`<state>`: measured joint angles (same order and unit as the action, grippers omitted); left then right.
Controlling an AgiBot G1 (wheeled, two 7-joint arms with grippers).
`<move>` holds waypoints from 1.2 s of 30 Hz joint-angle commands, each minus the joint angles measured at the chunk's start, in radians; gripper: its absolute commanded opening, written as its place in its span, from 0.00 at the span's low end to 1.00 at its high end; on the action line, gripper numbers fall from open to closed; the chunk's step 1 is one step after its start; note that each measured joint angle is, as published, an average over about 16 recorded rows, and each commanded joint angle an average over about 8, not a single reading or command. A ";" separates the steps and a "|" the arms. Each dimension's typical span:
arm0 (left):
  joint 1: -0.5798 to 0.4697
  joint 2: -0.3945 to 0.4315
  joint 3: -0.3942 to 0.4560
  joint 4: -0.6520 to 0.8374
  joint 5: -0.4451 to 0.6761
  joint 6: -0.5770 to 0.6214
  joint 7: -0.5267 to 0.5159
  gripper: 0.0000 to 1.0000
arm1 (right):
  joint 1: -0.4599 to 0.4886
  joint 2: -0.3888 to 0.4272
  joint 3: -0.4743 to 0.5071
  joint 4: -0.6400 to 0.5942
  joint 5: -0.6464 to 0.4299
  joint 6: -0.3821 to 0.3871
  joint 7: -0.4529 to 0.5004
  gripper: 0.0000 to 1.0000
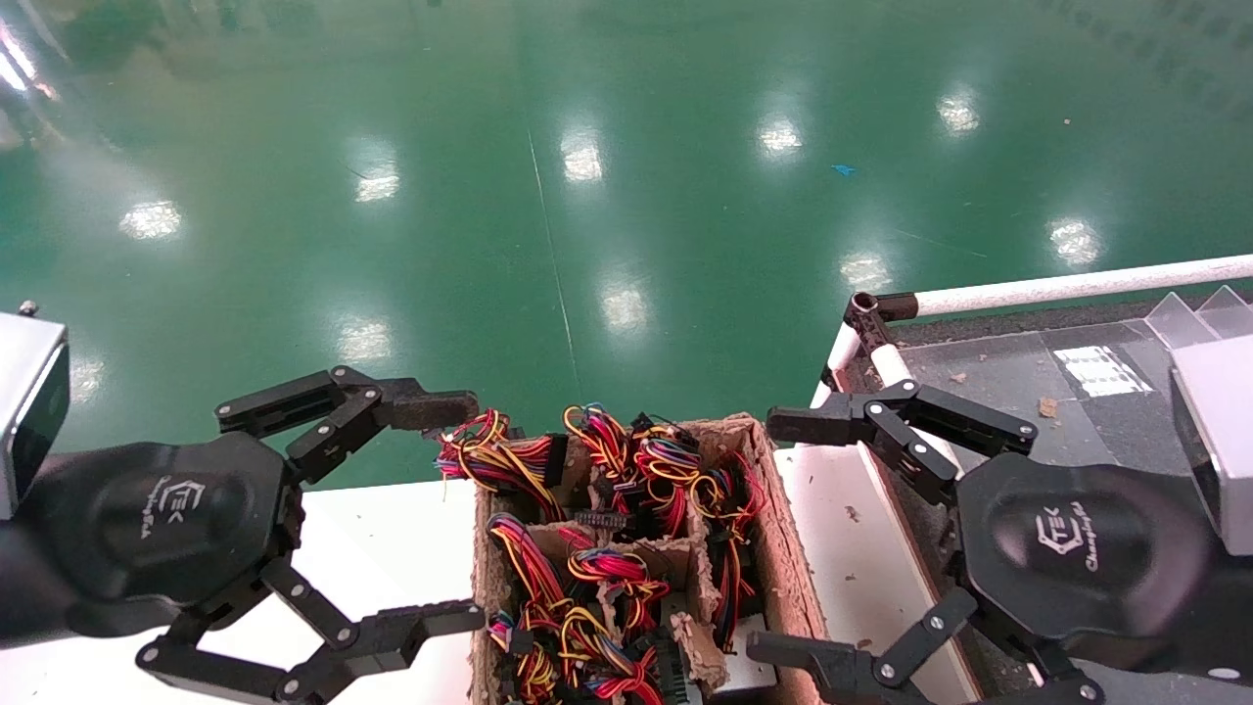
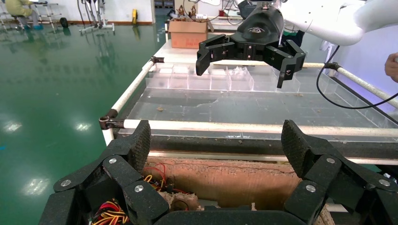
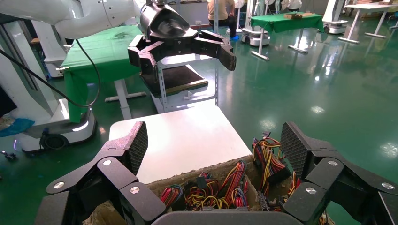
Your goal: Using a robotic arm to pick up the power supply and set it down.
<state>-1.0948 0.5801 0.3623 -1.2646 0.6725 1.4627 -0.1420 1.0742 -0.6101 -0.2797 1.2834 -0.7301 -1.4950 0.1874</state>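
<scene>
Both grippers hang wide open and empty, the left gripper (image 1: 372,509) left of the cardboard box (image 1: 783,587), the right gripper (image 1: 861,534) right of it. The power supply (image 1: 685,676) lies at the box's near end under tangled wires (image 1: 607,548). Best to descend straight, fingers straddling the metal case, clear of wires.

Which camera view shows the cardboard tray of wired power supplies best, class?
The head view: it looks down into the cardboard tray, showing its dividers and wire bundles. The right wrist view shows only one wall and some wires; the left wrist view shows an outer wall and few wires.
</scene>
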 commanded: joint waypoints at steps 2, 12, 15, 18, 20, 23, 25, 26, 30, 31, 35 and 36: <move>0.000 0.000 0.000 0.000 0.000 0.000 0.000 1.00 | 0.000 0.000 0.000 0.000 0.000 0.000 0.000 1.00; 0.000 0.000 0.000 0.000 0.000 0.000 0.000 0.00 | 0.000 0.000 0.000 0.000 0.000 0.000 0.000 1.00; 0.000 0.000 0.000 0.000 0.000 0.000 0.000 0.00 | 0.000 0.000 0.000 0.000 0.000 0.000 0.000 1.00; 0.000 0.000 0.000 0.000 0.000 0.000 0.000 0.00 | 0.000 0.000 0.000 0.000 0.000 0.000 0.000 1.00; 0.000 0.000 0.000 0.000 0.000 0.000 0.000 0.00 | 0.000 0.000 0.000 0.000 0.000 0.000 0.000 1.00; 0.000 0.000 0.000 0.000 0.000 0.000 0.000 0.00 | 0.000 0.000 0.000 0.000 0.000 0.000 0.000 1.00; 0.000 0.000 0.000 0.000 0.000 0.000 0.000 0.00 | 0.000 0.000 0.000 0.000 0.000 0.000 0.000 1.00; 0.000 0.000 0.000 0.000 0.000 0.000 0.000 0.00 | 0.000 0.000 0.000 0.000 0.000 0.000 0.000 1.00; 0.000 0.000 0.000 0.000 0.000 0.000 0.000 0.00 | 0.000 0.000 0.000 0.000 0.000 0.000 0.000 1.00; 0.000 0.000 0.000 0.000 0.000 0.000 0.000 0.00 | 0.000 0.000 0.000 0.000 0.000 0.000 0.000 1.00; 0.000 0.000 0.000 0.000 0.000 0.000 0.000 0.00 | 0.000 0.000 0.000 0.000 0.000 0.000 0.000 1.00; 0.000 0.000 0.000 0.000 0.000 0.000 0.000 0.00 | 0.000 0.000 0.000 0.000 0.000 0.000 0.000 1.00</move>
<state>-1.0948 0.5801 0.3623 -1.2645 0.6725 1.4627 -0.1420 1.0742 -0.6101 -0.2797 1.2834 -0.7301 -1.4950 0.1874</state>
